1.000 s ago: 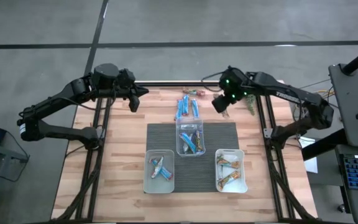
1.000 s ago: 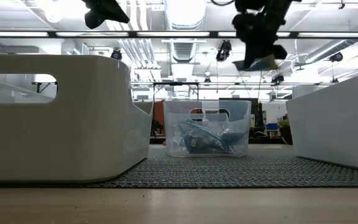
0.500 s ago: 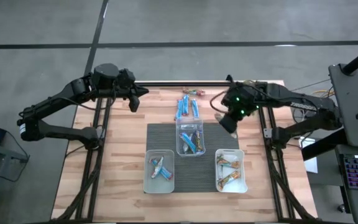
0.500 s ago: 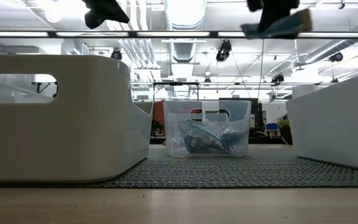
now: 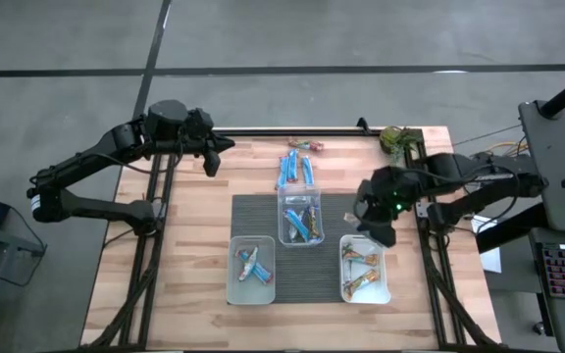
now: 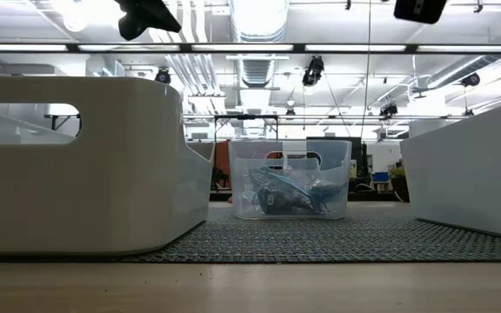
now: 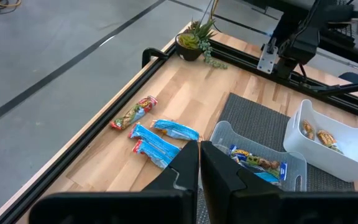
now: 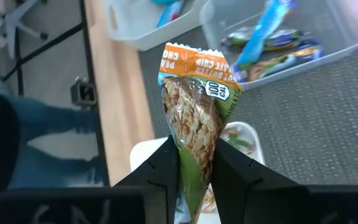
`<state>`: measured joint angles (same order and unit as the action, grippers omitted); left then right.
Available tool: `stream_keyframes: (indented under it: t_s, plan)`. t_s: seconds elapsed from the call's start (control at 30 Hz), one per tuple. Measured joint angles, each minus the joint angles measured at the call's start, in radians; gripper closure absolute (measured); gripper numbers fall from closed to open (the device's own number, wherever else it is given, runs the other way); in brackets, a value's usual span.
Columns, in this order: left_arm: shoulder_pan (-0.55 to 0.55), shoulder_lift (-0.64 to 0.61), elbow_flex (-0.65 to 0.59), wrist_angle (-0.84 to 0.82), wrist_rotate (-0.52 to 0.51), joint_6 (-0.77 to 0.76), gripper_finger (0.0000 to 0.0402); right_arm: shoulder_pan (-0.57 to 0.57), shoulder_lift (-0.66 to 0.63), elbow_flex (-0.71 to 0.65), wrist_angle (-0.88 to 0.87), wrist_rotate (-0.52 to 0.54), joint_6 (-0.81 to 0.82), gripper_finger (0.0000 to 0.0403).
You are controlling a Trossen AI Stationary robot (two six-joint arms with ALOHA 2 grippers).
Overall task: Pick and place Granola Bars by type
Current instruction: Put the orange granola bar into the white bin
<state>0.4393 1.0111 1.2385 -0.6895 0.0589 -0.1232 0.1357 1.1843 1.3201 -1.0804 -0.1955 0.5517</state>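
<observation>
My right gripper point(image 8: 195, 177) is shut on a granola bar point(image 8: 196, 106) in an orange and green wrapper printed with nuts. It hovers over the right white tub point(image 5: 365, 282), which holds similar tan bars. My left gripper point(image 7: 199, 157) is shut and waits high over the table's far left point(image 5: 212, 153). Three blue bars point(image 7: 161, 140) and an orange one point(image 7: 133, 113) lie flat on the wood by the far edge. The clear tub point(image 5: 300, 218) holds blue and dark bars, and the left white tub point(image 5: 251, 270) holds blue ones. My right gripper pinches the bar between its two fingers point(image 8: 165, 169) at one end of the wrapper point(image 8: 195, 160). The rest of the bar sticks out past the fingertips. It is lifted clear, above the right white tub's far rim point(image 8: 248, 138).
The three tubs stand on a dark grey mat point(image 5: 263, 211). A small green plant point(image 5: 392, 140) sits at the table's far right corner. A black rail point(image 7: 146, 57) runs along the far edge. Bare wood shows left of the mat point(image 5: 189, 245).
My right gripper has carried the orange bar from near the table's far edge, beside the plant, toward the near edge. It now hangs over the right white tub. In the low view it has risen out of the top of the picture.
</observation>
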Motion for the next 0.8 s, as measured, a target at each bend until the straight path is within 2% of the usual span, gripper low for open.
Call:
stream_keyframes:
  t_s: [0.37,0.8]
  plan:
    - [0.0,0.0,0.0,0.0,0.0,0.0,0.0401,0.176,0.002,0.0,0.017,-0.015,0.076,0.0335]
    - [0.0,0.0,0.0,0.0,0.0,0.0,0.0401,0.22,0.021,-0.01,0.015,-0.014,0.088,0.0335]
